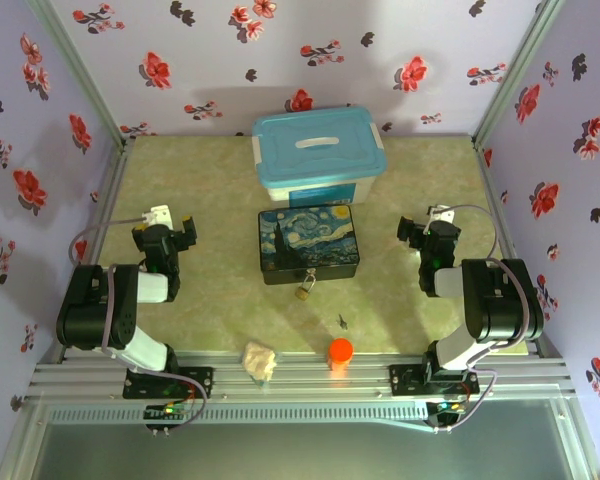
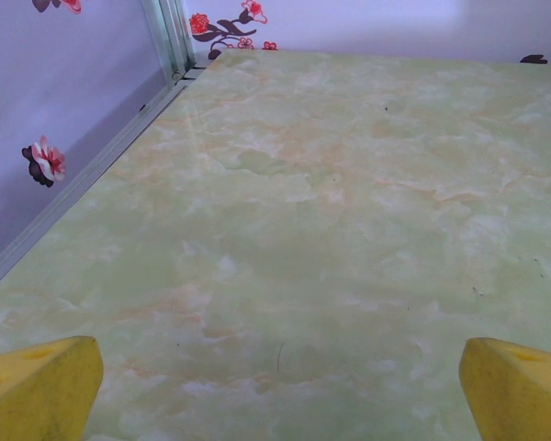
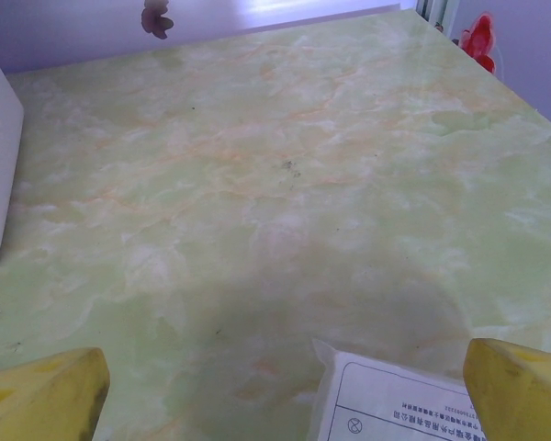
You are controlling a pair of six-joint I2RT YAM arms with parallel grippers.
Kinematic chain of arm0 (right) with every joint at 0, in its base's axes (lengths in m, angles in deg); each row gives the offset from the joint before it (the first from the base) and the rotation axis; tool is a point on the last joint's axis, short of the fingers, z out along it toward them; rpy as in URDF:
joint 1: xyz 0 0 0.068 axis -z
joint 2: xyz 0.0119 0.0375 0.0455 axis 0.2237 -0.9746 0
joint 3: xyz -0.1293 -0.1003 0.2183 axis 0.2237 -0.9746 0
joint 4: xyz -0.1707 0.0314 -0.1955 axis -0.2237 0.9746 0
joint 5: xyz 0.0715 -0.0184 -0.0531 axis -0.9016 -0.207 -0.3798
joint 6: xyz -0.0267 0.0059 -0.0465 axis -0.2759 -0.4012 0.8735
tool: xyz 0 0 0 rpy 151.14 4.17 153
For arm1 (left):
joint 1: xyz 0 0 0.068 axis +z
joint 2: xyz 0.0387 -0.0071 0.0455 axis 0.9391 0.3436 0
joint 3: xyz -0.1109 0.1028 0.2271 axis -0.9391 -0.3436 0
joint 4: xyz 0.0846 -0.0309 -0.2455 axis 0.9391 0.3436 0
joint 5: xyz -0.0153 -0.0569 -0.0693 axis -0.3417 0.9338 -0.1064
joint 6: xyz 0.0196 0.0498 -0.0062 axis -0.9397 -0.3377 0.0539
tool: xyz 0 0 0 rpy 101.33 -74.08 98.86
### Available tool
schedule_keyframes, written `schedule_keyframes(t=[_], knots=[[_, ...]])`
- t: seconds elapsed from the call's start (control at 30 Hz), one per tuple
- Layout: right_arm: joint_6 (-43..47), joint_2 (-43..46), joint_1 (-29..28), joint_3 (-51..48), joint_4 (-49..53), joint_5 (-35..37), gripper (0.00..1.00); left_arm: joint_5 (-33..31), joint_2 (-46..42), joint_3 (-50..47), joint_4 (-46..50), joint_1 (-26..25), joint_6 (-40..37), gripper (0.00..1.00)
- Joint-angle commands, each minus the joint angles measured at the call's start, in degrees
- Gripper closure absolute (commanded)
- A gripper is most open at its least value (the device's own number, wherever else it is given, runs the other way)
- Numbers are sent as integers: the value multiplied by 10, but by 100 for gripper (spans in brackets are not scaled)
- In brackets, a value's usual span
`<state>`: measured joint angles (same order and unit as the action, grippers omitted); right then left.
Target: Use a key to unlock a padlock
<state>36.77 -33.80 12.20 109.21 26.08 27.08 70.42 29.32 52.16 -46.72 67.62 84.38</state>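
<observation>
top view: left fingers [image 1: 186, 230] and right fingers [image 1: 408, 231] spread wide, nothing held, both well apart from task things. padlock [image 1: 305, 290] seen at front edge of painted box [image 1: 309, 243]. key [image 1: 342, 321] laid flat on surface [image 1: 220, 300], near orange cap [image 1: 340, 350]. risks judged: thin key skidded or missed in pinch, cap knocked, padlock swung or box pushed if not steadied.
left wrist: yellow fingers [image 2: 37, 386] wide apart, nothing between.
right wrist: fingers [image 3: 519, 390] wide apart. printed label sheet [image 3: 395, 404] lying below, print too small to be read. no brand legible.
</observation>
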Motion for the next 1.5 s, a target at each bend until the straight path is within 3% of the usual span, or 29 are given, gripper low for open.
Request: schedule_keyframes(t=[0.0,0.17,0.27,0.37,0.43,0.53,0.63,0.73,0.87,1.0,1.2,1.33,1.47], knots=[[6,24,4,-2,-8,10,1,-11,-21,3,10,3,-8,0],[-5,124,3,28,136,28,1,-10,-134,30,144,3,-8,0],[-31,168,3,54,211,28,1,-12,-190,30,165,3,11,0],[-122,208,3,65,267,25,1,-12,-251,51,253,3,112,0],[-148,234,4,71,312,-21,1,37,-286,70,335,3,188,0],[-171,267,4,77,367,-113,1,144,-325,52,340,2,244,0],[-194,307,-2,58,380,-213,1,189,-358,48,384,-14,276,0],[-212,348,-40,44,438,-213,4,191,-378,68,470,-66,265,0],[-196,385,-123,33,532,-150,6,191,-372,96,525,-163,248,0],[-227,405,-202,3,554,-125,11,184,-356,120,548,-259,266,0],[-245,421,-318,-24,589,-79,25,105,-343,136,612,-364,295,0],[-252,410,-371,-18,596,-87,34,90,-309,136,611,-411,314,0],[-261,370,-386,-5,596,-151,40,62,-267,155,612,-451,326,0]])
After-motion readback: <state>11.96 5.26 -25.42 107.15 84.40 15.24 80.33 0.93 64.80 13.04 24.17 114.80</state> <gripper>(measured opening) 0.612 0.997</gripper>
